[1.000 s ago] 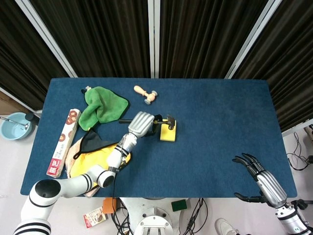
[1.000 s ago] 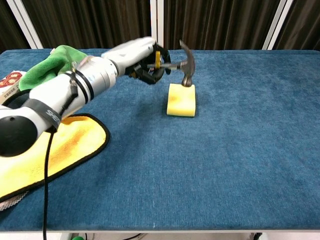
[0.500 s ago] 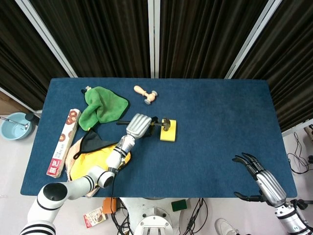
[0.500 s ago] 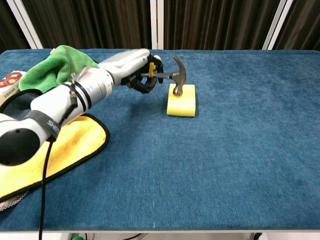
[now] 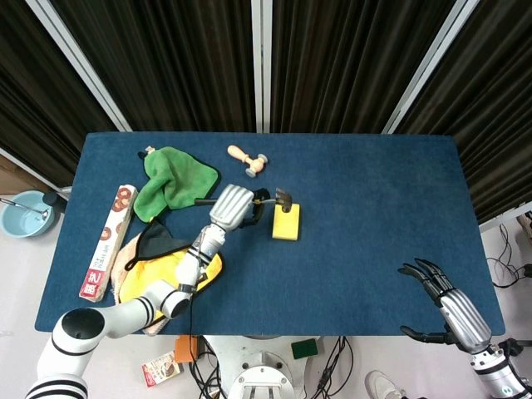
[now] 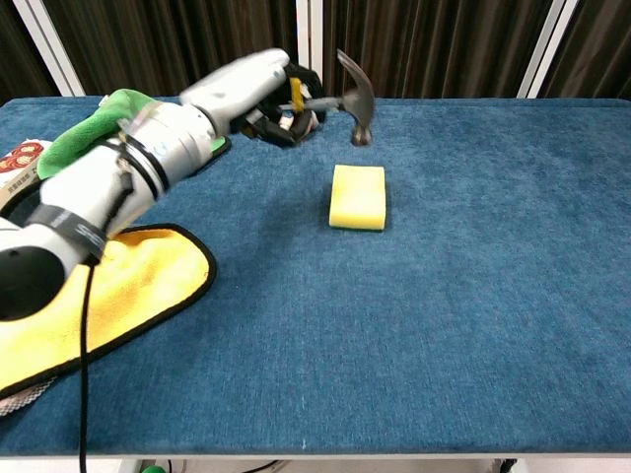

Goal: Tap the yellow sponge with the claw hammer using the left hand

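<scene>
A yellow sponge (image 5: 286, 222) (image 6: 358, 196) lies flat on the blue table, near its middle. My left hand (image 5: 233, 205) (image 6: 260, 93) grips the handle of the claw hammer (image 5: 278, 199) (image 6: 348, 91). The hammer's dark head hangs in the air above the sponge's far end, clear of it, in the chest view. My right hand (image 5: 453, 312) shows only in the head view, past the table's near right corner, fingers spread and holding nothing.
A green cloth (image 5: 170, 184) (image 6: 104, 132) lies behind my left arm. A yellow cloth with black trim (image 5: 162, 266) (image 6: 89, 301) lies at the near left, with a printed box (image 5: 108, 241) beside it. A small wooden mallet (image 5: 248, 158) sits at the back.
Half a second ago the hammer head rested on the sponge's far end. My left hand has since lifted the hammer up and off it. The right hand stays still.
</scene>
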`<state>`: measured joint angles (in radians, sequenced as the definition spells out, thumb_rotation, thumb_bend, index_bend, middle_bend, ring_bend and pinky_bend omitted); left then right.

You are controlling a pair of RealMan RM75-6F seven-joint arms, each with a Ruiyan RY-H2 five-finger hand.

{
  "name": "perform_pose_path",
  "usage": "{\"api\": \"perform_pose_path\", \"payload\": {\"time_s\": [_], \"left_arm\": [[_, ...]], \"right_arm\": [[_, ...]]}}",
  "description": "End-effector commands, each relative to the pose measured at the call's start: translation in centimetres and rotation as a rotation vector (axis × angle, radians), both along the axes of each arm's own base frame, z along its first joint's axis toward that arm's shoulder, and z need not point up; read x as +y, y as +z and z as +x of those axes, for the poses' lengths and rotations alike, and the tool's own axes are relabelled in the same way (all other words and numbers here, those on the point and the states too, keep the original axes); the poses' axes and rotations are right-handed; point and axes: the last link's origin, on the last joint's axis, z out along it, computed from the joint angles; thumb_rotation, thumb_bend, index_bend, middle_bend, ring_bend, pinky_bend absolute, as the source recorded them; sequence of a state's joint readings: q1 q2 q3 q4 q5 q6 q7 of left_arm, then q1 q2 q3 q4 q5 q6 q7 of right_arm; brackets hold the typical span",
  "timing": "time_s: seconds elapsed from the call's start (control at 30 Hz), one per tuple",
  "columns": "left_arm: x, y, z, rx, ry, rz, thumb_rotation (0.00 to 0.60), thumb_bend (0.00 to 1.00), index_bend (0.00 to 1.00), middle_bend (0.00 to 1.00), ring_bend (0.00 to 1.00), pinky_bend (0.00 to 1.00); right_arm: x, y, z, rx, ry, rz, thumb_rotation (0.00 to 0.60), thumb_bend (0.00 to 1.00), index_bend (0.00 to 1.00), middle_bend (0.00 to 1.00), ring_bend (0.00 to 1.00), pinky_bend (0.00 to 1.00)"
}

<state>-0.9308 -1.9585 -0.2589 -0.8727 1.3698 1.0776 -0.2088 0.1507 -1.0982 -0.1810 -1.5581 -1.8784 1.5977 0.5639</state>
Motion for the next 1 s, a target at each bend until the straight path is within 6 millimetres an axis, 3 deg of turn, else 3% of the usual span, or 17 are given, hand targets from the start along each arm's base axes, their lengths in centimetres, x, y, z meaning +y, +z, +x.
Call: {"api": "perform_pose_path", "payload": {"time_s": [0.03,0.2,0.3,0.37,0.4,0.43,0.53,0.7,0.83,1.0], "left_arm": [[0.5,0.1,-1.8,0.032,0.088,-0.005,0.6,1.0,0.88,0.87,0.88,0.9],[1.3,-0.9,-4.5,0.108,0.23,-0.034,0.6,1.0,0.82,0.82,0.81,0.83],[1.6,-1.0,-5.6,0.146,0.284,-0.047,0.6,1.0,0.71,0.74,0.72,0.73],[1.5,-1.0,-6.0,0.172,0.301,-0.063,0.6,0.94,0.56,0.63,0.59,0.6],[1.4,-0.9,-6.2,0.192,0.304,-0.072,0.6,0.85,0.44,0.53,0.47,0.51],[1.4,-0.7,-6.3,0.215,0.303,-0.074,0.6,0.7,0.3,0.4,0.34,0.4],[1.2,0.4,-6.3,0.274,0.293,-0.037,0.6,0.39,0.13,0.2,0.14,0.24],[0.6,3.5,-6.7,0.331,0.319,-0.011,0.599,0.21,0.08,0.11,0.06,0.15],[-0.6,6.8,-7.7,0.338,0.347,-0.015,0.6,0.18,0.08,0.11,0.06,0.15],[-2.8,13.3,-11.0,0.291,0.379,0.089,0.6,0.18,0.16,0.2,0.15,0.16]], "right_arm": [[-0.1,-0.3,0.0,-0.002,0.001,0.011,0.6,0.13,0.07,0.16,0.0,0.0],[-0.1,-0.4,0.0,-0.002,0.003,0.023,0.6,0.13,0.07,0.16,0.0,0.0],[0.0,-0.3,-0.1,-0.004,-0.001,0.021,0.6,0.13,0.07,0.16,0.0,0.0],[0.0,-0.3,-0.1,-0.006,-0.004,0.02,0.6,0.13,0.07,0.16,0.0,0.0],[0.0,-0.3,-0.2,-0.006,-0.003,0.019,0.6,0.13,0.07,0.16,0.0,0.0],[0.0,-0.3,-0.1,-0.007,-0.002,0.018,0.6,0.13,0.07,0.16,0.0,0.0],[0.0,-0.2,-0.1,-0.007,0.004,0.016,0.6,0.13,0.07,0.16,0.0,0.0],[0.0,0.2,-0.2,-0.007,0.001,0.003,0.6,0.13,0.07,0.16,0.0,0.0],[-0.1,0.6,-0.6,-0.009,-0.01,-0.005,0.6,0.13,0.07,0.16,0.0,0.0],[-0.7,2.0,-2.3,0.003,-0.09,-0.058,0.6,0.13,0.08,0.16,0.0,0.0]]}}
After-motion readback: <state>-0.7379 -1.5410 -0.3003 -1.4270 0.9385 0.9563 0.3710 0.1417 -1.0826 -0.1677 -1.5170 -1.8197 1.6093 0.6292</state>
